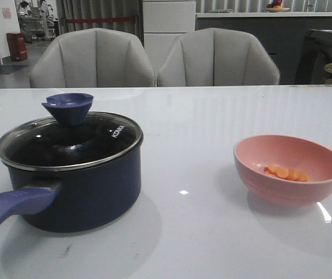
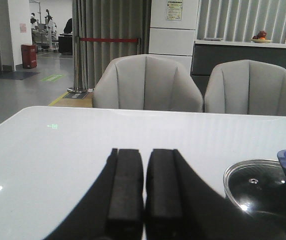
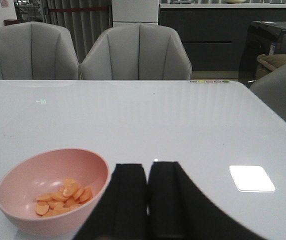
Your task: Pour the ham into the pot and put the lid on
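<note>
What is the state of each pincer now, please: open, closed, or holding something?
Left pincer: closed, holding nothing.
Right pincer: closed, holding nothing.

Both grippers (image 2: 144, 200) (image 3: 147, 200) closed, empty.

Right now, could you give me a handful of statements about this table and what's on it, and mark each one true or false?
1. The lid sits on the pot. True.
2. The ham is already in the pot. False: the slices lie in the pink bowl.
3. The left gripper has its jaws shut and holds nothing. True.
4. The right gripper is gripping the bowl. False: its jaws are shut and empty, beside the bowl.
5. The pot stands to the right of the bowl in the front view. False: the pot is on the left, the bowl on the right.
</note>
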Tool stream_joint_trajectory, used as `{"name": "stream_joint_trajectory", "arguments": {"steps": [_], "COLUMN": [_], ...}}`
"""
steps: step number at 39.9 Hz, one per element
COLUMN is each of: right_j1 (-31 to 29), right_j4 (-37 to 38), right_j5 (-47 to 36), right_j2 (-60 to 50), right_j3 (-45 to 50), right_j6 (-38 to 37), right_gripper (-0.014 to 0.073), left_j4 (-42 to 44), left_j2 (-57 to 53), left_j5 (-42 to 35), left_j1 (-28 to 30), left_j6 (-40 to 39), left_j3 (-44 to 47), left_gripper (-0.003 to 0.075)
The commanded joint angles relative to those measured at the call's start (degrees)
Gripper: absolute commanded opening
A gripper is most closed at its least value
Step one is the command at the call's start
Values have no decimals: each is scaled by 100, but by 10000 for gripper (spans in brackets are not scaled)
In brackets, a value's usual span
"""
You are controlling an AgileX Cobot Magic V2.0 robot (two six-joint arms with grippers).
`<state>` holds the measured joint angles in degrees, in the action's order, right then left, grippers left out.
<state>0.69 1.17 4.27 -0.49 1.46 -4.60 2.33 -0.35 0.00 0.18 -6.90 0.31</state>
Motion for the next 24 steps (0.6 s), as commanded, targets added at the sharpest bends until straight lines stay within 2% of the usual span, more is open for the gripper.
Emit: {"name": "stream_joint_trajectory", "arguments": {"steps": [1, 5, 9, 11, 24], "right_j1": [-16, -16, -16, -16, -16], "right_j4": [66, 66, 66, 66, 66], "right_j5": [-427, -427, -427, -427, -427], "right_j2": [-115, -115, -115, -115, -115], "right_j3": [63, 63, 63, 63, 63], "right_j6": [6, 6, 6, 6, 6], "right_gripper": [152, 152, 152, 152, 152], "left_j4": [-9, -9, -17, -17, 188], "left_j2": [-112, -112, -112, -99, 1028], "left_j5": [-408, -654, -1594, -1570, 669], "left_j1": [16, 16, 16, 16, 16], "left_j6": [-42, -31, -4, -4, -4], "left_j3": [184, 184, 153, 33, -2009], "left_gripper": [113, 113, 113, 113, 113]}}
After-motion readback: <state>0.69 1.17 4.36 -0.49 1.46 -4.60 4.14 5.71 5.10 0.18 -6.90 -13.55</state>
